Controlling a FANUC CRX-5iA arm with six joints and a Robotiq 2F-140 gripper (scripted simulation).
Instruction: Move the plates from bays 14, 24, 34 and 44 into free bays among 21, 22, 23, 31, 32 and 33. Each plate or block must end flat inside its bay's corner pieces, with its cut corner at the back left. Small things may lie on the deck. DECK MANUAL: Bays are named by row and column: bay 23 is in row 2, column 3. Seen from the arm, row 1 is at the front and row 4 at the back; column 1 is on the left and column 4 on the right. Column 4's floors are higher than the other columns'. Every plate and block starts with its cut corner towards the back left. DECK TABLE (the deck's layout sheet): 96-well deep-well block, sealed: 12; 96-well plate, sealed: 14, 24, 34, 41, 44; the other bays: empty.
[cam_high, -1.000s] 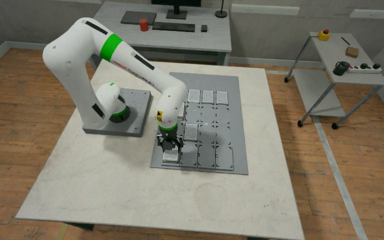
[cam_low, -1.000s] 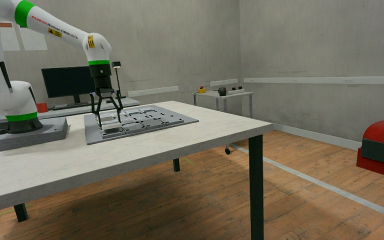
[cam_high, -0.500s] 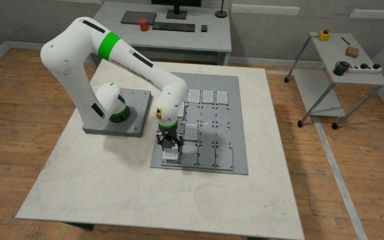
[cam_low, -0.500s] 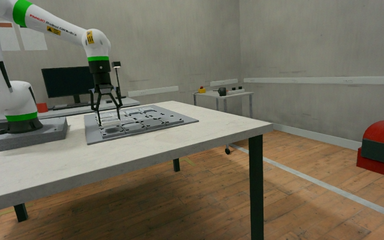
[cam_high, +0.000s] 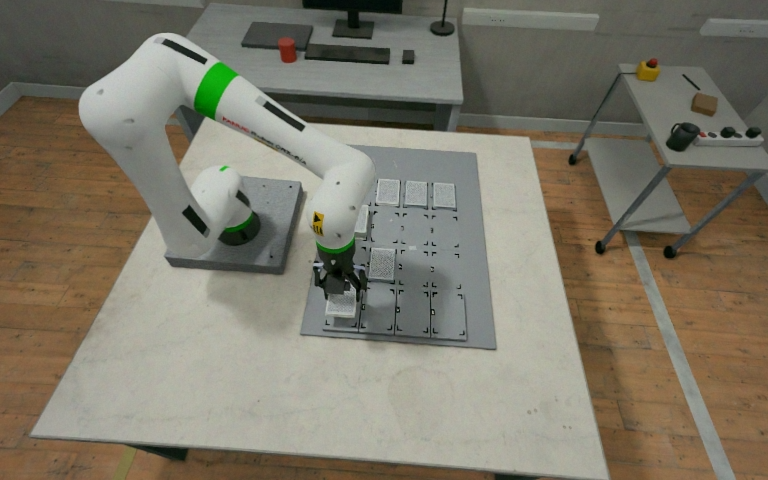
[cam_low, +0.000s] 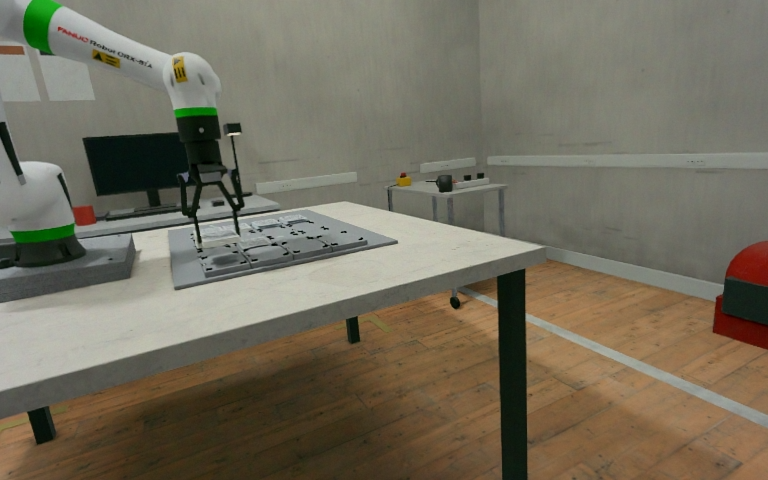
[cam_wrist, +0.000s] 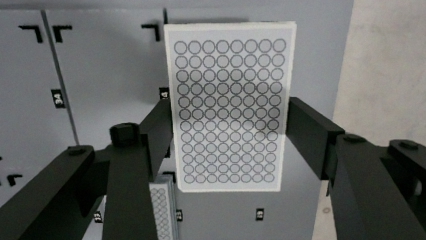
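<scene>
My gripper (cam_high: 341, 298) (cam_low: 218, 236) (cam_wrist: 228, 114) is shut on a sealed 96-well plate (cam_high: 341, 306) (cam_low: 216, 232) (cam_wrist: 230, 75), gripping its long sides. It holds the plate level, a little above the raised floor of bay 14 (cam_high: 339, 323) (cam_low: 223, 261), at the front right corner of the grey deck (cam_high: 481, 254) (cam_low: 186, 278) (cam_wrist: 320, 60). Sealed plates lie in bay 21 (cam_high: 387, 192), bay 31 (cam_high: 416, 193), bay 41 (cam_high: 444, 195) and bay 23 (cam_high: 382, 264) (cam_wrist: 162, 210). The other raised bays of column 4 are empty.
The deep-well block (cam_high: 362, 220) in bay 12 is partly hidden behind my wrist. Bays 22 (cam_high: 386, 226), 32 (cam_high: 416, 226) and 33 (cam_high: 416, 266) hold nothing. A small white bit (cam_high: 412, 247) lies on the deck between them. The arm's base plate (cam_high: 271, 226) stands left of the deck.
</scene>
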